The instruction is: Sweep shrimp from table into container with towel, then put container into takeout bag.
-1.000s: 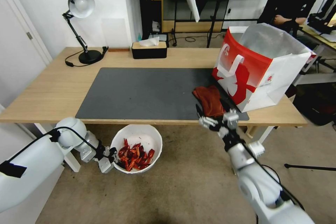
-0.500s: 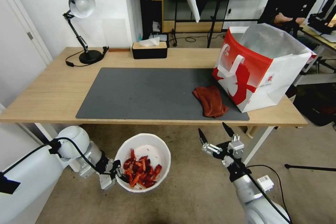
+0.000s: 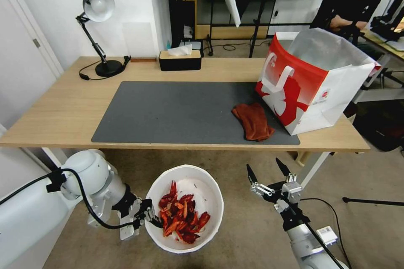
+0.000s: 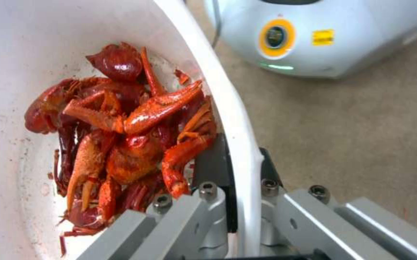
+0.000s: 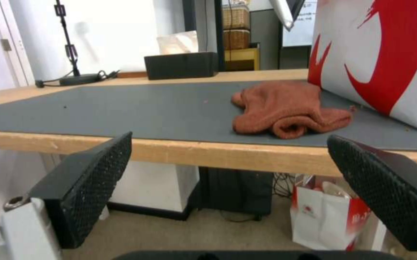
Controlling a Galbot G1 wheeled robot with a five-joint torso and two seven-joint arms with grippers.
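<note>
While the left arm is bent low below the table [image 3: 63,105] edge, the container [image 3: 212,195] rim is pinched by the left gripper [image 3: 148,217], shrimp [image 3: 182,217] heaped inside. Jaws spread wide and empty, the right gripper [image 3: 269,172] is held below the towel [image 3: 253,121] lying beside the takeout bag [image 3: 313,82].

- The shrimp [image 4: 136,126] have glossy, wet-looking red-orange shells.
- The container [image 3: 210,189] is smooth white plastic, smeared inside.
- The towel [image 5: 290,108] is soft, nubby rust-red cloth.
- The table [image 3: 63,105] is light wood under a matt dark grey mat [image 3: 176,109].
- The takeout bag [image 3: 320,88] is printed paper with silvery lining.
- The right gripper [image 5: 232,180] fingers [image 5: 92,180] carry black, rough-textured pads.
- The left gripper [image 4: 242,220] is brushed metal with bolts.
</note>
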